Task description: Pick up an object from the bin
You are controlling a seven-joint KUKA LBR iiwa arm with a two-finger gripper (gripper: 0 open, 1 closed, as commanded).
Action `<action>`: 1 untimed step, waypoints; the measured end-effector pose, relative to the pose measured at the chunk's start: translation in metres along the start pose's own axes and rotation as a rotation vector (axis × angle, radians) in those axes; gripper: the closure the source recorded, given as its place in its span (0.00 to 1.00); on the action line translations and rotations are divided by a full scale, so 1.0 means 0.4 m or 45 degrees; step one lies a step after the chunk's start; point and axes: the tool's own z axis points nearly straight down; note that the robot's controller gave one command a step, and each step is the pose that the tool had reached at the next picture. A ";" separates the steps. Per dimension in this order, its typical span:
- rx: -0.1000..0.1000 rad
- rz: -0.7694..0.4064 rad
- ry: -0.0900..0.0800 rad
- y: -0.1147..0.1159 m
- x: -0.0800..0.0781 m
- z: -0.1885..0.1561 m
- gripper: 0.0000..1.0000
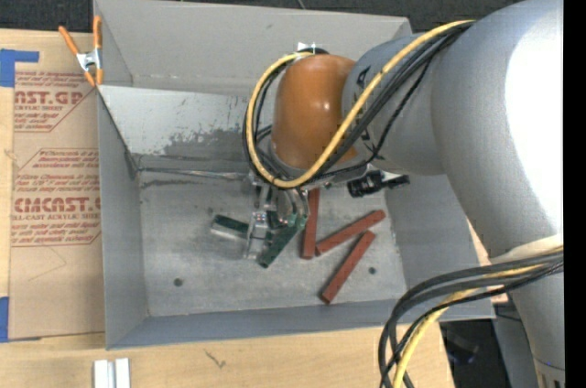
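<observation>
My gripper (264,226) hangs low over the middle of the bin floor, under the arm's orange cover. A dark green flat piece (277,243) lies tilted right at its tip; I cannot see whether it is held. A small dark green and silver piece (228,226) lies just left of the gripper. A red-brown stick (310,220) lies close on the gripper's right, running front to back.
Two more red-brown sticks lie to the right, one (352,230) slanting toward the right wall and one (348,265) nearer the front. The arm covers the bin's right and back parts. Bare floor lies at the left and front left.
</observation>
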 end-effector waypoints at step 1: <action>-0.002 0.220 -0.006 -0.006 0.009 -0.042 0.00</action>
